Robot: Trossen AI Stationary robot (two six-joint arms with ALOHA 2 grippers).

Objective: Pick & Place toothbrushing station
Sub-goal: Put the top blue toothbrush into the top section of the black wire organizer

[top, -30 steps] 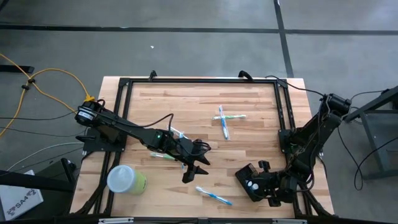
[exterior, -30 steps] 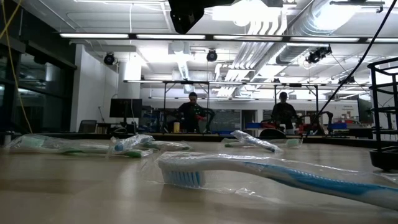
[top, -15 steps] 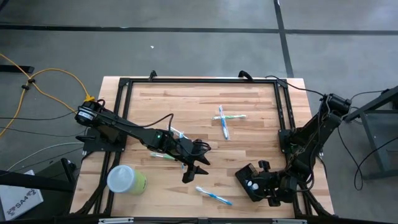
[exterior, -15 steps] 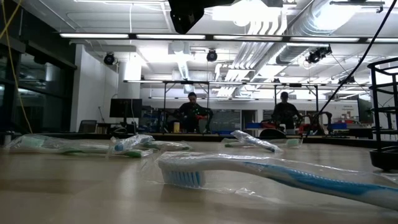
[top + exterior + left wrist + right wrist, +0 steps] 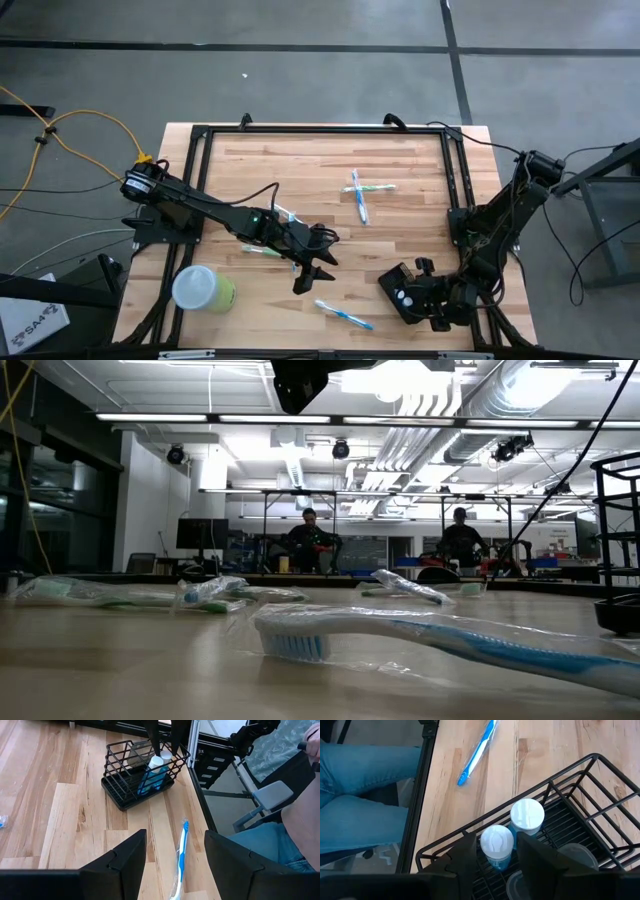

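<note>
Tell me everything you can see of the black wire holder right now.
The toothbrushing station is a small black wire-mesh holder, upright on the wooden table near its front right corner. Two blue white-capped tubes stand inside it. The right gripper straddles one tube at its rim, fingers parted.

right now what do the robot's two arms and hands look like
Both arms are dark, near-black jointed links. The left arm carries a small green light mid-arm, with a thin black cable looping above it and an orange-and-silver fitting at its base. Its left hand has two broad, angular matte-black fingers. The right hand has the same blocky black fingers.
</note>
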